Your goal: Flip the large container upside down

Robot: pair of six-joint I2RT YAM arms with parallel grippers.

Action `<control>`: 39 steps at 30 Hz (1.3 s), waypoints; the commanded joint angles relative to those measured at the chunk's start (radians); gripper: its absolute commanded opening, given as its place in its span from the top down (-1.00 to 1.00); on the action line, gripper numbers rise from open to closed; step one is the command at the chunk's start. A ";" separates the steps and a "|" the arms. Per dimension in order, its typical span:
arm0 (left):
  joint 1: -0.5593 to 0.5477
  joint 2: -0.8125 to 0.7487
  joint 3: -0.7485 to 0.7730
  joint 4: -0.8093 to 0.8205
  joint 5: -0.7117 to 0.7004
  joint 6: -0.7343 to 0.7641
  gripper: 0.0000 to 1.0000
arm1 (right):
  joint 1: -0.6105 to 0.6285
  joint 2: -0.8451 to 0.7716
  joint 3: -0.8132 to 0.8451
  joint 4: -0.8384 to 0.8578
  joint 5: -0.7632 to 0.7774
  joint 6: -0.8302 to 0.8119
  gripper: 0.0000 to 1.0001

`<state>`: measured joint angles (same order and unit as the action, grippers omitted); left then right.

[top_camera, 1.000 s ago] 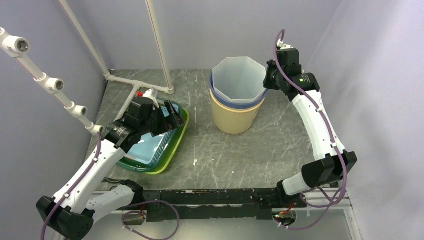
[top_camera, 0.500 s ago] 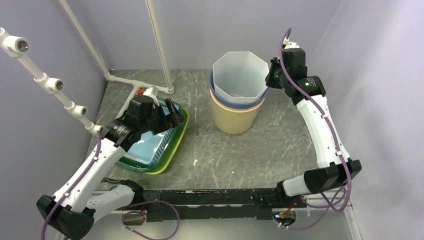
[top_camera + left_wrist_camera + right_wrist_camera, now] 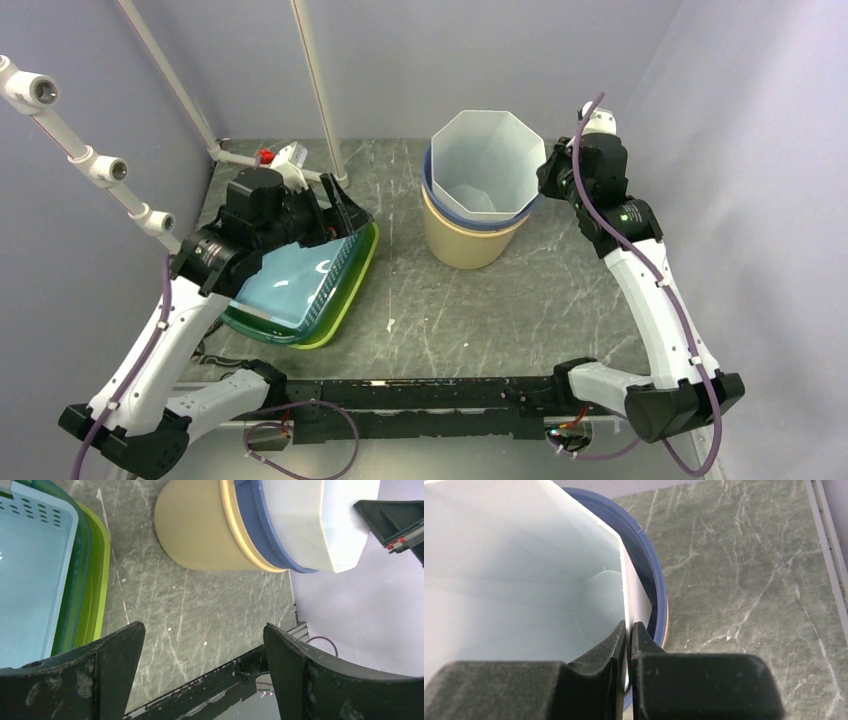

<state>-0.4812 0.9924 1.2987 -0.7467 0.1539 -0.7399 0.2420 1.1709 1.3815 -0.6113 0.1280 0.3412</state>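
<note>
The large container (image 3: 482, 165) is a white eight-sided bin, standing mouth up and slightly tilted inside a blue bin (image 3: 433, 192) nested in a tan bin (image 3: 465, 242) at the table's back centre. My right gripper (image 3: 545, 176) is shut on its right rim; in the right wrist view the fingers (image 3: 629, 630) pinch the thin white wall (image 3: 524, 580), one inside and one outside. My left gripper (image 3: 340, 213) hangs open over the baskets at the left, holding nothing. In its wrist view the left gripper (image 3: 204, 627) frames bare table, with the white bin (image 3: 310, 520) at upper right.
A light blue basket (image 3: 290, 285) sits nested in green baskets (image 3: 345, 290) on the table's left side. White pipe framing (image 3: 285, 165) stands behind it, and more pipe runs along the left wall. The table's front rail (image 3: 430, 395) lies between the arm bases.
The right gripper has shifted right and nearer with the white bin's rim, lifting and tilting the bin in the stack. The left arm has risen and drawn back over the baskets.
</note>
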 commanded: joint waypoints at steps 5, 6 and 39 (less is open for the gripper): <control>-0.002 0.068 0.134 -0.018 0.065 0.038 -0.88 | 0.005 -0.054 -0.047 0.257 0.013 -0.006 1.00; -0.002 0.070 0.137 0.001 0.068 0.036 -0.88 | 0.005 -0.055 -0.041 0.257 0.012 -0.005 1.00; -0.002 0.138 -0.048 0.127 0.128 -0.046 -0.84 | 0.004 -0.241 0.165 0.238 -0.093 0.115 1.00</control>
<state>-0.4812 1.1343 1.2495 -0.6552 0.2871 -0.7757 0.2436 0.9920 1.4902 -0.5117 0.0879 0.4225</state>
